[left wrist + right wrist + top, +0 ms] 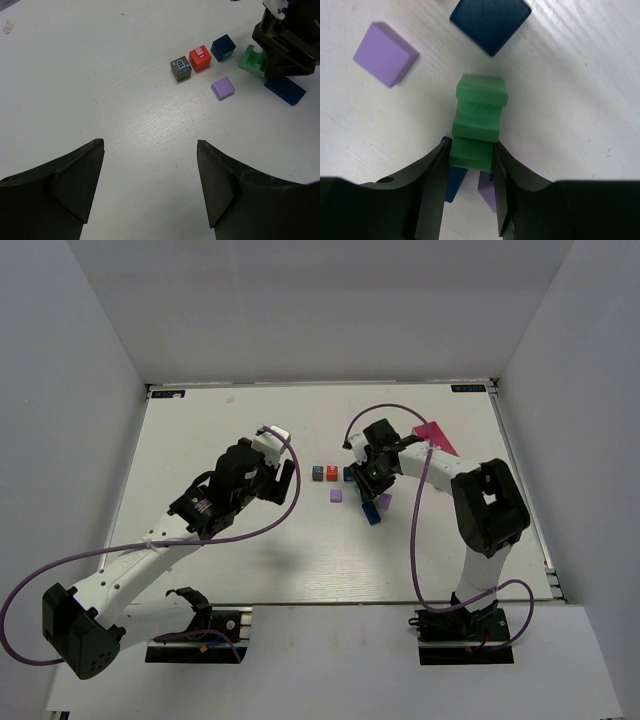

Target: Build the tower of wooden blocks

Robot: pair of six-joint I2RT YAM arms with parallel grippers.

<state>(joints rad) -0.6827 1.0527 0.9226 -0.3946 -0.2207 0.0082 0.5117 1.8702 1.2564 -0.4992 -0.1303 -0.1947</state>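
Observation:
My right gripper (472,155) is shut on a green stepped block (477,122), held just above the table (230,430); it also shows in the top view (368,486). Under it lie a blue flat block (454,182) and a purple piece (487,192). A grey window block (180,68), a red block (200,58) and a dark blue block (223,47) stand in a row. A purple block (223,88) lies in front of them. My left gripper (150,142) is open and empty, well short of the blocks, to their left in the top view (283,480).
A pink rectangular box (436,438) lies behind the right gripper at the back right. White walls enclose the table on three sides. Purple cables loop from both arms.

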